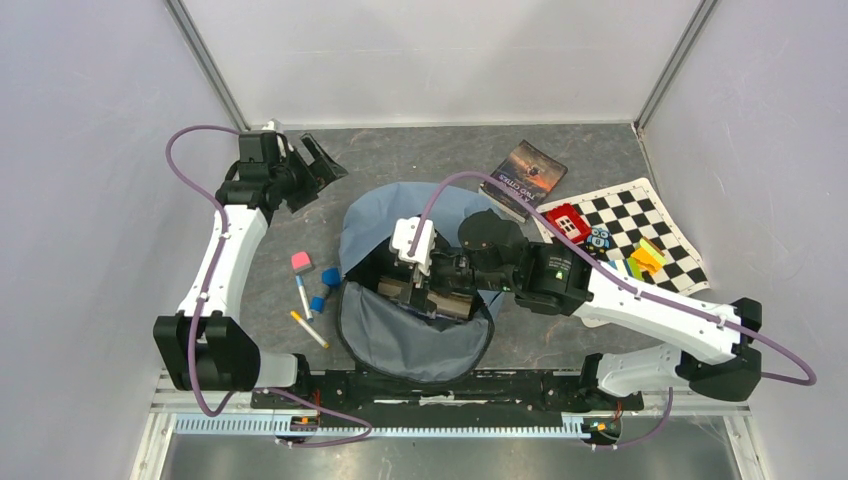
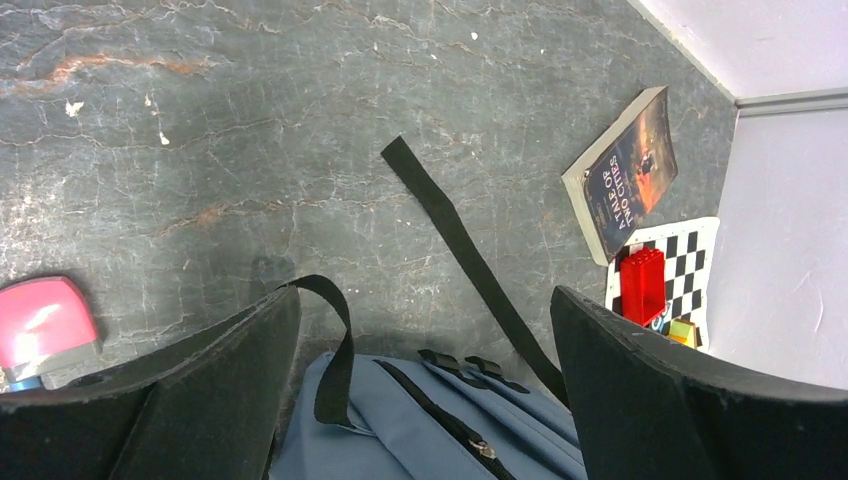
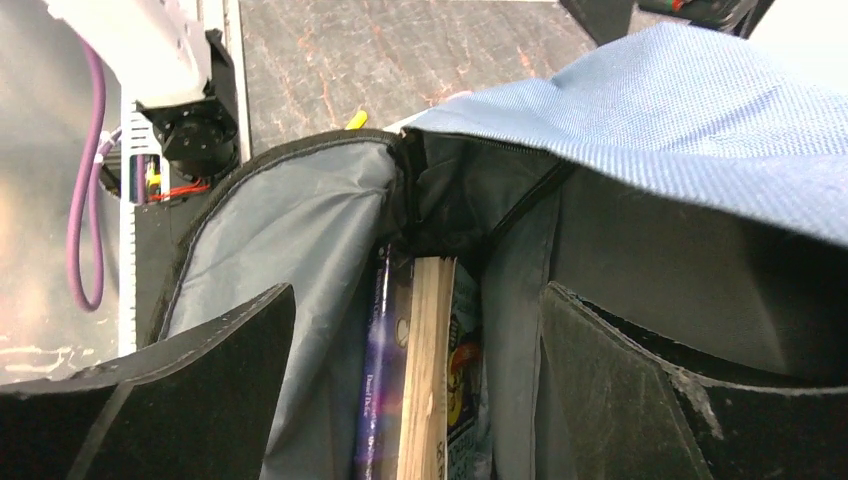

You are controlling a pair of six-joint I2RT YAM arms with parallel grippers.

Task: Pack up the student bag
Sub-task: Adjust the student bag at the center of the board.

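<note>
My right claw [image 3: 417, 300] sits spread wide above the open bag [image 3: 650, 110], books [image 3: 425, 400] below its jaws, ungripped. My left claw [image 2: 425, 295]: released, empty.

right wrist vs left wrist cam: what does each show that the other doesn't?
Right wrist only: the open inside of the student bag, grey lining showing, with books standing on edge in it.
Left wrist only: a paperback lying on the table, a red block on a checkered mat, a pink eraser and a loose black strap stretched across the table.
Both: the bag's grey-blue outer fabric and the dark table surface.
</note>
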